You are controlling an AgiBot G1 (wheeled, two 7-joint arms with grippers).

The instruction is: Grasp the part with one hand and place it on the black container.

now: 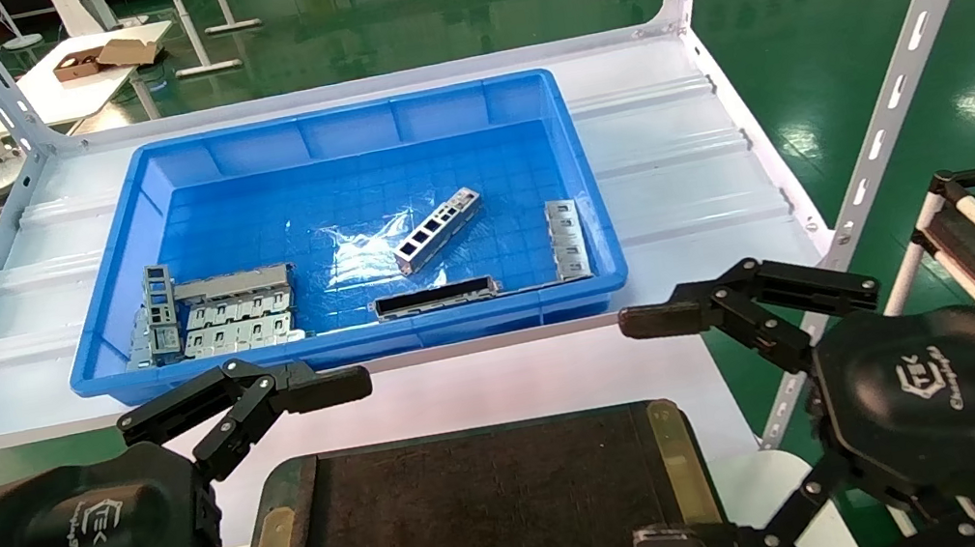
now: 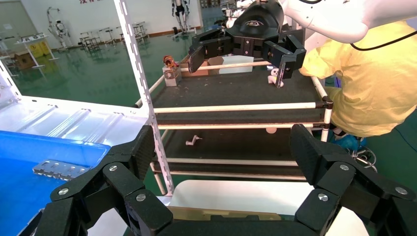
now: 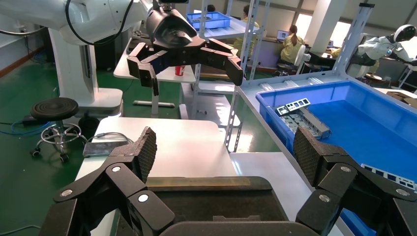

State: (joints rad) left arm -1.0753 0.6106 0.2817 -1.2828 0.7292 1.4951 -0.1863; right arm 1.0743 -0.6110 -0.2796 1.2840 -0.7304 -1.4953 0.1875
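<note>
The part (image 1: 438,229), a slim silver-grey bar with a row of square openings, lies at an angle in the middle of the blue bin (image 1: 362,344). The black container (image 1: 487,518), a flat dark tray with gold side strips, sits close in front of me and also shows in the right wrist view (image 3: 216,201). My left gripper (image 1: 370,491) is open and empty over the tray's left edge. My right gripper (image 1: 649,430) is open and empty over its right edge. Both are well short of the bin. Each wrist view shows its own wide-open jaws, left (image 2: 223,150) and right (image 3: 223,152).
The bin also holds a long bar with a dark face (image 1: 436,297), a pile of flat grey plates (image 1: 235,313) at its left and one plate (image 1: 567,239) at its right. White slotted shelf posts (image 1: 904,61) flank the table. A pipe rack (image 1: 958,218) stands to the right.
</note>
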